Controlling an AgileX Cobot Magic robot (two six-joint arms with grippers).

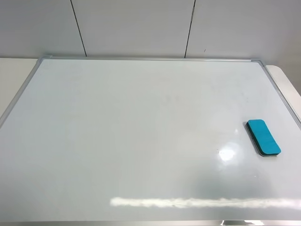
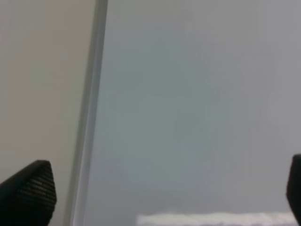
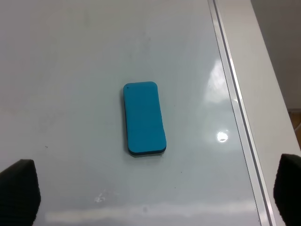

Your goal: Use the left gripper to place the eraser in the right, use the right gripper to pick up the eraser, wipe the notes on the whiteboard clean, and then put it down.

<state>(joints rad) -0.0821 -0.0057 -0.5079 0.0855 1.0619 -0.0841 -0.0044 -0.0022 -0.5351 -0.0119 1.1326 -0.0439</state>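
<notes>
The teal eraser (image 1: 263, 137) lies flat on the whiteboard (image 1: 141, 141) near its right edge, felt side down. In the right wrist view the eraser (image 3: 144, 118) rests on the board ahead of my right gripper (image 3: 154, 188), which is open and holds nothing; its two fingertips (image 3: 19, 188) show far apart. My left gripper (image 2: 162, 190) is open too and hangs over the board's left frame (image 2: 89, 117), with nothing between its fingers. Neither arm appears in the exterior high view. The notes are out of view; the board surface looks plain white with faint smudges.
A grey panelled wall (image 1: 136, 28) rises behind the board. Cream tabletop shows past the silver frame on the left (image 1: 11, 80) and right (image 1: 288, 77). Bright lamp glare (image 1: 202, 202) streaks the board's near edge.
</notes>
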